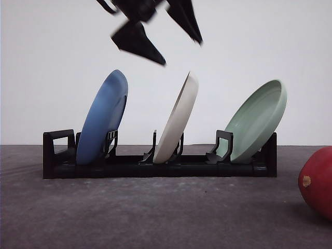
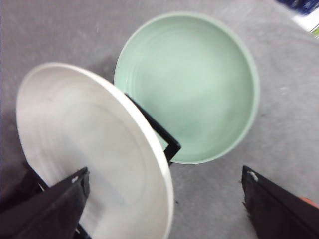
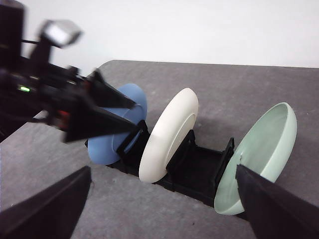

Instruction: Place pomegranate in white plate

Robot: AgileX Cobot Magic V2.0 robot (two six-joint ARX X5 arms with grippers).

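Note:
The white plate (image 1: 179, 119) stands on edge in the middle slot of a black rack (image 1: 155, 167). It also appears in the left wrist view, white plate (image 2: 84, 149), and in the right wrist view, white plate (image 3: 167, 137). At the right edge of the front view, the pomegranate (image 1: 317, 181) lies on the table, red with a small brown spot. My left gripper (image 1: 182, 52) hangs open just above the white plate's rim; its jaws (image 2: 162, 209) stand wide with the rim still below them, untouched. My right gripper (image 3: 159, 209) is open and holds nothing, well back from the rack.
A blue plate (image 1: 104, 116) leans in the rack's left slot and a pale green plate (image 1: 257, 119) in the right slot. The rack sits on a dark grey table (image 1: 155, 212) in front of a white wall. My left arm (image 3: 65, 107) reaches over the white plate.

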